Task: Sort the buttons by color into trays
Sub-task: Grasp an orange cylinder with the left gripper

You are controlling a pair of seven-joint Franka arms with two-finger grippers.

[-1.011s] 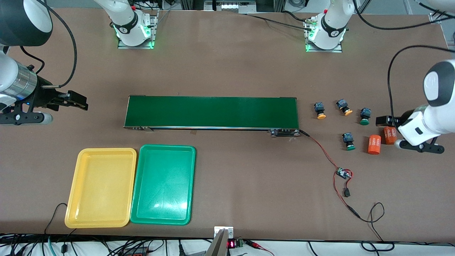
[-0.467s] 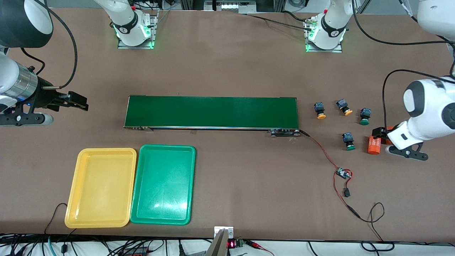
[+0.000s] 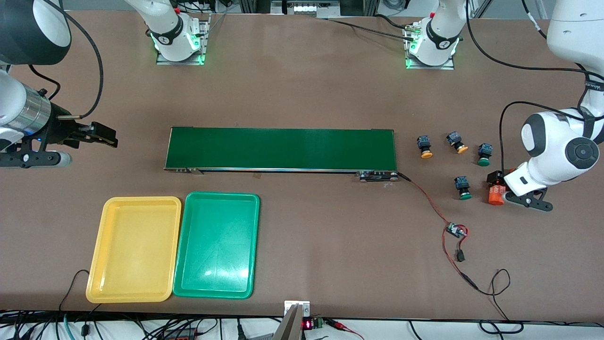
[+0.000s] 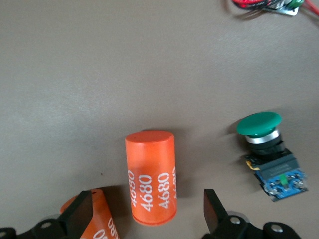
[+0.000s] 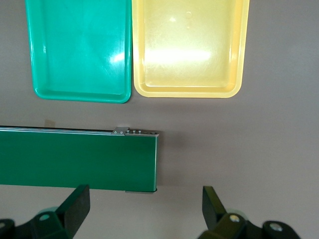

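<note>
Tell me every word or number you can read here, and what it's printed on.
"4680", in white, repeated around the orange cylinder lying under the left gripper.
White print on the second orange cylinder: cut off, unreadable.
Red digits on the small display at the table's edge: too small to read.

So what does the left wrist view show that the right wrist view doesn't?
Only the left wrist view shows two orange cylinders, one green button and a bit of red wiring, with the open left hand over the cylinders. Only the right wrist view shows the green tray, the yellow tray and the belt's end, under the open right hand. Both share the brown table.
</note>
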